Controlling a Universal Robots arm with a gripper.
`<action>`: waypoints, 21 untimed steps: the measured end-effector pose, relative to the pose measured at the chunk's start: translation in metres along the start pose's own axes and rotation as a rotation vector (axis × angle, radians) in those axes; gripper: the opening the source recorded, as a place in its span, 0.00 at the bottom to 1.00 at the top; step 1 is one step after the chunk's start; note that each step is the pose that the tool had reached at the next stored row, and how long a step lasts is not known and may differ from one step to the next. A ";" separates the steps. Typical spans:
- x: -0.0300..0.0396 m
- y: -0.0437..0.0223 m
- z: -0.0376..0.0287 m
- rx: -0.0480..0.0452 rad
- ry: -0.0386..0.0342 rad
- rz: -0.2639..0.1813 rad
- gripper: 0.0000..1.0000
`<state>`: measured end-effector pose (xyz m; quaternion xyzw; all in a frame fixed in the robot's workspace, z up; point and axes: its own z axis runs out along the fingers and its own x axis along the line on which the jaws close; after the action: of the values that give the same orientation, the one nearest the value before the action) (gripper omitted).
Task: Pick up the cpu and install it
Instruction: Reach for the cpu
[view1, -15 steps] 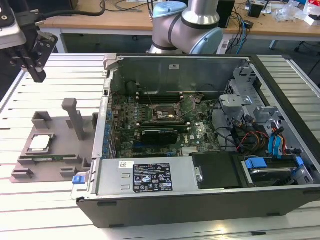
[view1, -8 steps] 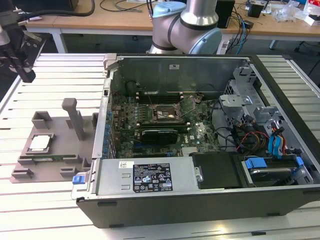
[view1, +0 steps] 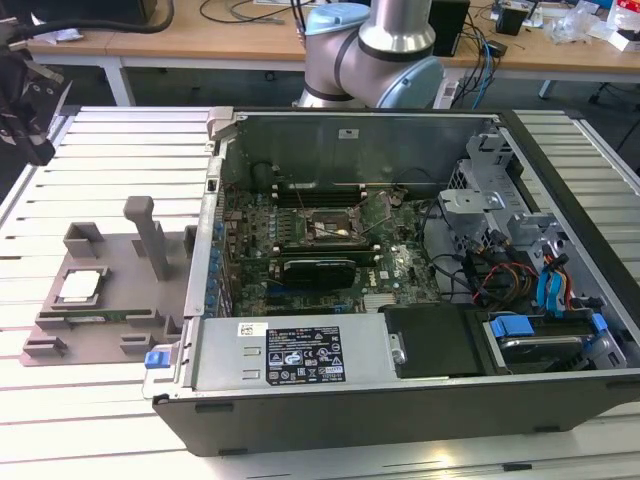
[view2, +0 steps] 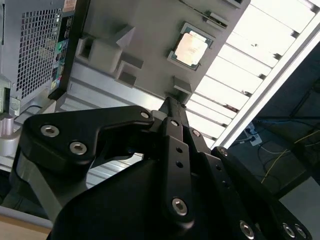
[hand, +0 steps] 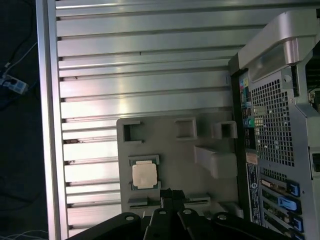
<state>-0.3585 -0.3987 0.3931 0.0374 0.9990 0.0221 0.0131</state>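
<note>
The cpu (view1: 80, 285), a small square chip with a silvery top, lies flat in a recess of the grey holder plate (view1: 115, 300) on the slatted table, at the exterior view's left of the open computer case (view1: 400, 260). Both wrist views show the cpu (view2: 191, 47) (hand: 144, 175) just beyond the fingertips. My black gripper (view1: 32, 110) hangs high over the table's far left corner, well apart from the chip. In both wrist views the gripper (view2: 170, 104) (hand: 167, 193) has its fingers pressed together with nothing between them. The black socket (view1: 325, 228) sits mid-motherboard inside the case.
The holder plate carries upright grey posts (view1: 150, 235) and blocks near the chip. Inside the case are a long black card (view1: 318, 268), cables and drive cages (view1: 500, 220). The arm's base (view1: 375, 60) stands behind the case. Bare aluminium slats (hand: 140, 60) surround the plate.
</note>
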 end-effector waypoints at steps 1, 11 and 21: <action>0.0046 -0.0003 0.0000 0.0000 0.0001 0.000 0.11; 0.0260 -0.0020 0.0007 0.0000 0.0000 0.000 0.11; 0.0339 -0.0026 0.0012 0.0001 0.0001 0.000 0.11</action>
<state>-0.3925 -0.3987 0.3909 0.0374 0.9990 0.0221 0.0131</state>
